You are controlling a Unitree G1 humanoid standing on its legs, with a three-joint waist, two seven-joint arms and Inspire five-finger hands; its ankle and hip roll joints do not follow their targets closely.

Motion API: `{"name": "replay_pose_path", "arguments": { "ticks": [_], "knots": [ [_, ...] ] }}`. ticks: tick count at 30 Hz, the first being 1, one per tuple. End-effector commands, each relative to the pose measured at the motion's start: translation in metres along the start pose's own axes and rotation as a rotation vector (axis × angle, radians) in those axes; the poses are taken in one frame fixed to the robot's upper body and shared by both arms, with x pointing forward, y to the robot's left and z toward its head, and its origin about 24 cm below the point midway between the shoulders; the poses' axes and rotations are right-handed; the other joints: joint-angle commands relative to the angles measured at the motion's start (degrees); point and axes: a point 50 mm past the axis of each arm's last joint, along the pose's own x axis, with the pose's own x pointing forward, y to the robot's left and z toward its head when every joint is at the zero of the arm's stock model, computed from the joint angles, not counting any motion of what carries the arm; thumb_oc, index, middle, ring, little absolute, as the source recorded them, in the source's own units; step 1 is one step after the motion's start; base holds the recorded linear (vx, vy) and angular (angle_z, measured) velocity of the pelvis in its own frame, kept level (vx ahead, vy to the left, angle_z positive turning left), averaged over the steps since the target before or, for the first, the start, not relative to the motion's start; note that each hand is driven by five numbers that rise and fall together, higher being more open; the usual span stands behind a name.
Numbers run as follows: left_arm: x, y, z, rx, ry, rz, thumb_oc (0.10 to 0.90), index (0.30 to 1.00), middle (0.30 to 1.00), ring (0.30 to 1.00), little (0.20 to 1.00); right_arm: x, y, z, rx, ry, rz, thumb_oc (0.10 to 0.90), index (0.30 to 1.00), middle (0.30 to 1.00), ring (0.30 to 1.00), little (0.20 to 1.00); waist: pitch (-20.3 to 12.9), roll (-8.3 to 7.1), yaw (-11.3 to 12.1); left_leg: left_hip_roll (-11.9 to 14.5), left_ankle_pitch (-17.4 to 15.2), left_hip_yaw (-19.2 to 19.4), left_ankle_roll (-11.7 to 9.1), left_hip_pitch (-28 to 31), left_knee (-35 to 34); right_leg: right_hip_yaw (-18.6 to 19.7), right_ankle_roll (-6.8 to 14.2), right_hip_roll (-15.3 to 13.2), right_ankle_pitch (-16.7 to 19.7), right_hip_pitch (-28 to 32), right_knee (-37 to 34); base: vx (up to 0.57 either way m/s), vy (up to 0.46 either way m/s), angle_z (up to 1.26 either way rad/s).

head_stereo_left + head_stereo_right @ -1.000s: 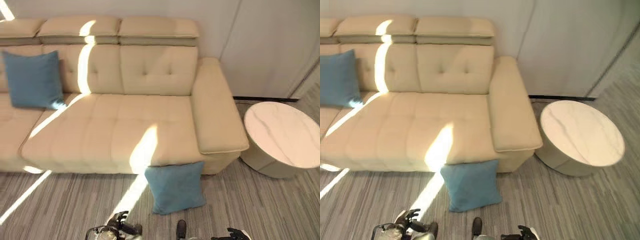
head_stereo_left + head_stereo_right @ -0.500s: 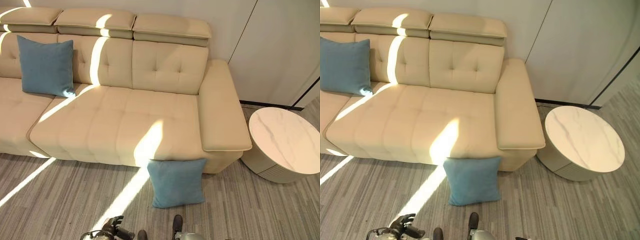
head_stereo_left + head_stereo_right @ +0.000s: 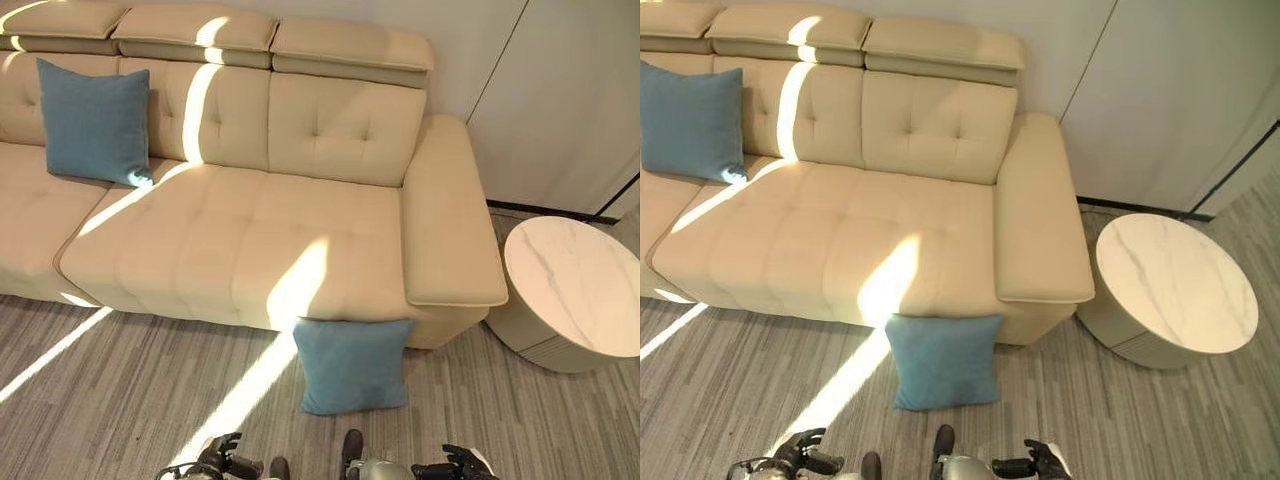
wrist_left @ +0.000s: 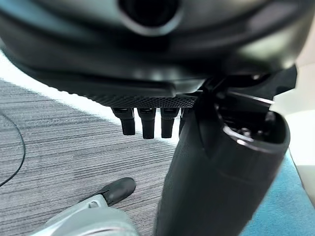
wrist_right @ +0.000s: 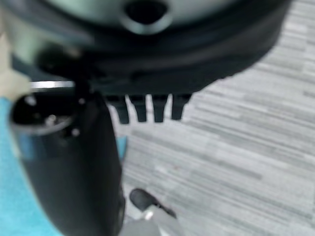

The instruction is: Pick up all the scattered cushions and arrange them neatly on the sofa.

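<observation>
Left eye: floor cushion [image 3: 352,365] leans on sofa [image 3: 250,245] front, near the right armrest; second cushion [image 3: 93,122] already propped far left.

Right eye: left hand [image 3: 800,452] and right hand [image 3: 1040,462] low, well short of it.

Wrist views: both hands relaxed, empty. Suggest closing in, then clamping it from both sides.

Two blue cushions: one on sofa [image 3: 250,230] seat [image 3: 93,122]; one on floor [image 3: 352,365]; one round table [image 3: 575,290]

Blue cushion [image 3: 351,366] on floor; another [image 3: 93,122] on sofa [image 3: 240,235].
</observation>
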Motion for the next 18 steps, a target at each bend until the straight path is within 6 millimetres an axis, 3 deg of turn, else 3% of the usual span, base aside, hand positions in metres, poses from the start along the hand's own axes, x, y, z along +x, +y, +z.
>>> {"name": "replay_pose_path", "arguments": {
  "ticks": [1,5,6,7,11,13,14,18],
  "knots": [
    [0.001,0.010,0.000,0.007,0.000,0.040,0.800,0.900,0.900,0.900,0.900,-0.001,-0.016,-0.005,-0.043,-0.009,-0.046,0.800,0.900,0.900,0.900,0.900,-1.6,-2.50,0.9,-1.0,-5.1,-2.6,-1.6,-0.4,4.1,2.5,8.1,-7.3,2.5,1.1,-3.7,0.08,-0.276,0.00],
    [0.001,0.008,0.004,0.000,-0.012,0.031,0.800,0.900,0.900,0.900,0.900,0.000,-0.019,0.000,-0.044,-0.030,-0.053,0.800,0.900,0.900,0.900,0.900,-2.0,-2.10,0.7,2.3,-3.7,-2.7,-4.2,-1.8,7.8,3.4,6.0,-4.5,0.1,3.2,-3.9,0.06,-0.284,0.03],
    [0.001,0.006,0.005,0.004,-0.015,0.025,0.800,0.900,0.900,0.900,0.900,0.000,-0.022,0.001,-0.040,-0.035,-0.061,0.800,0.900,0.900,0.900,0.900,-1.7,-1.94,0.5,3.2,-2.1,-3.2,-5.0,-3.3,10.7,3.4,5.2,-3.7,-0.5,4.1,-4.3,-0.02,-0.331,0.14],
    [0.002,0.002,0.012,0.007,-0.038,0.011,0.800,0.900,0.900,0.900,0.900,0.000,-0.027,0.004,-0.034,-0.045,-0.077,0.800,0.900,0.900,0.900,0.900,-0.5,-1.89,0.4,4.6,1.8,-3.8,-5.7,-7.3,17.4,3.5,3.7,-2.9,-1.5,5.0,-4.5,-0.04,-0.248,0.24],
    [0.003,-0.001,0.017,0.003,-0.051,-0.001,0.800,0.900,0.900,0.900,0.900,0.000,-0.031,-0.001,-0.034,-0.021,-0.087,0.800,0.900,0.900,0.900,0.900,0.6,-2.18,0.4,4.7,2.7,-4.1,-4.9,-10.0,21.8,3.4,2.0,-2.0,-2.6,6.5,-4.9,-0.02,-0.159,0.15],
    [0.003,-0.003,0.016,0.006,-0.048,-0.007,0.800,0.900,0.900,0.900,0.900,-0.001,-0.031,-0.006,-0.029,-0.002,-0.086,0.800,0.900,0.900,0.900,0.900,0.3,-2.32,0.7,2.0,0.9,-4.7,-4.0,-10.8,19.4,4.0,1.9,-1.5,-2.8,7.0,-5.3,0.07,-0.075,0.00],
    [0.002,-0.005,0.012,0.008,-0.035,-0.011,0.800,0.900,0.900,0.900,0.900,-0.001,-0.031,-0.011,-0.027,0.013,-0.087,0.800,0.900,0.900,0.900,0.900,-0.6,-2.20,1.0,-0.7,-1.1,-5.4,-3.3,-10.0,13.4,4.4,2.4,-1.0,-2.8,7.5,-6.1,0.10,-0.024,0.00],
    [0.002,-0.006,0.008,0.012,-0.021,-0.013,0.800,0.900,0.900,0.900,0.900,-0.003,-0.031,-0.018,-0.024,0.039,-0.092,0.800,0.900,0.900,0.900,0.900,-1.7,-1.22,0.9,-1.4,0.7,-5.5,-3.2,-8.1,5.4,4.7,3.1,0.1,-3.2,8.4,-6.5,0.08,0.032,0.02]
  ]
}}
